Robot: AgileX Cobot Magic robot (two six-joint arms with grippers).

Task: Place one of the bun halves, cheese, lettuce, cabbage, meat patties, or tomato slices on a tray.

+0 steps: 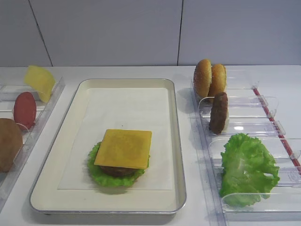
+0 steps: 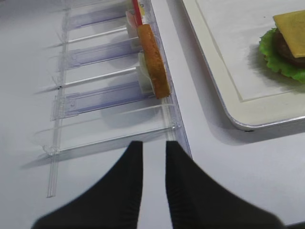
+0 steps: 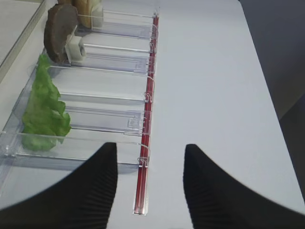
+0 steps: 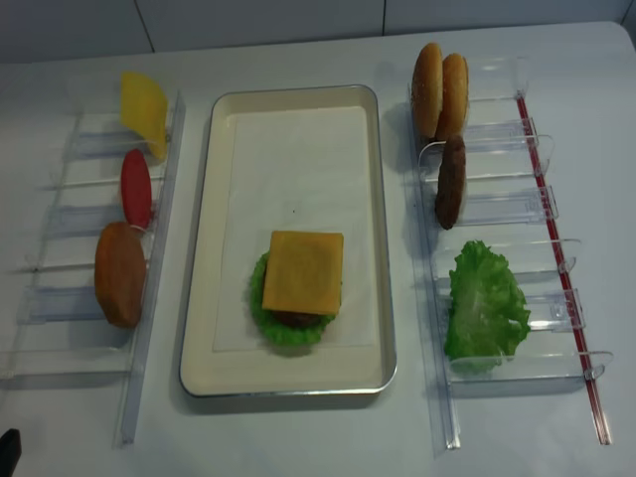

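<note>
Left gripper [image 2: 153,157]: nearly closed, nothing held.
Right gripper [image 3: 148,162]: parted, empty.
Cheese [image 1: 123,148]: flat orange square, already laid on patty [image 1: 116,170] and frilly lettuce [image 1: 113,176] in the tray [image 1: 70,123], ahead-right of the left gripper.
Right: a speckled bun [image 1: 209,79] could be added.

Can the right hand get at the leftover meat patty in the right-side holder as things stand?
Probably yes: the right hand is open, holds nothing, and the meat patty stands upright ahead with its top edge uncovered.

Patty [image 1: 117,170] mostly under cheese [image 1: 123,148]
</note>
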